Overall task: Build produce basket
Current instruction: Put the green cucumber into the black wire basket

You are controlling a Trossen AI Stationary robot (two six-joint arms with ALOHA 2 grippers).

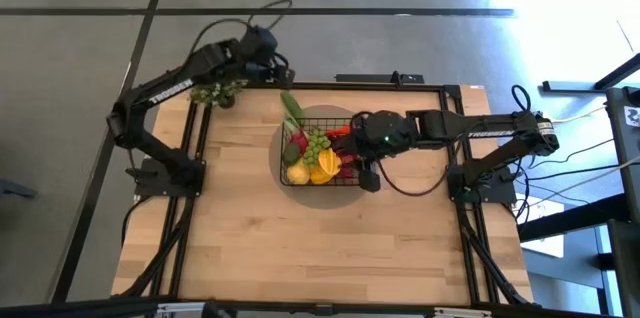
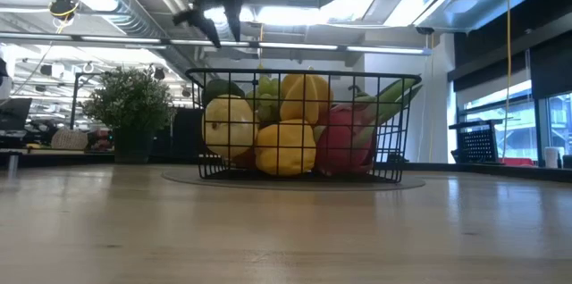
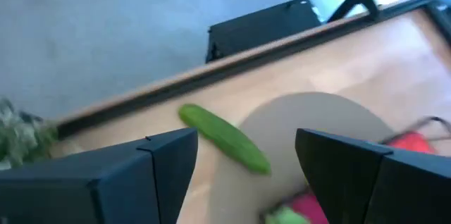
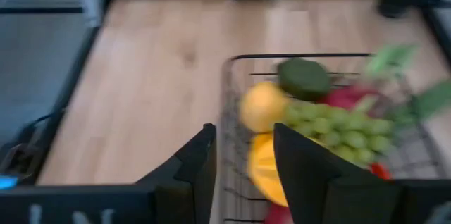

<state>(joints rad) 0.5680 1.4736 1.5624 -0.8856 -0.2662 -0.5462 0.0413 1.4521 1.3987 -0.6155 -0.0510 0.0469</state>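
The black wire basket point(image 1: 284, 180) stands on a round grey mat in the middle of the table, piled with produce: yellow lemon point(image 2: 228, 128), yellow pepper point(image 2: 286, 146), green grapes point(image 4: 331, 122) and pink dragon fruit point(image 2: 344, 137). A green cucumber point(image 1: 291, 108) lies just beyond the basket's far left corner. My left gripper point(image 1: 281, 72) hovers open above the cucumber's far end point(image 3: 222, 136), clear of it. My right gripper point(image 4: 243, 131) is open above the basket's right side; it sits well above the rim.
A bushy green potted plant point(image 1: 220, 93) stands at the table's far left corner, close to my left arm. Bare wood lies on the near half of the table point(image 1: 320, 248) and to the basket's left. A black rail runs along the far edge.
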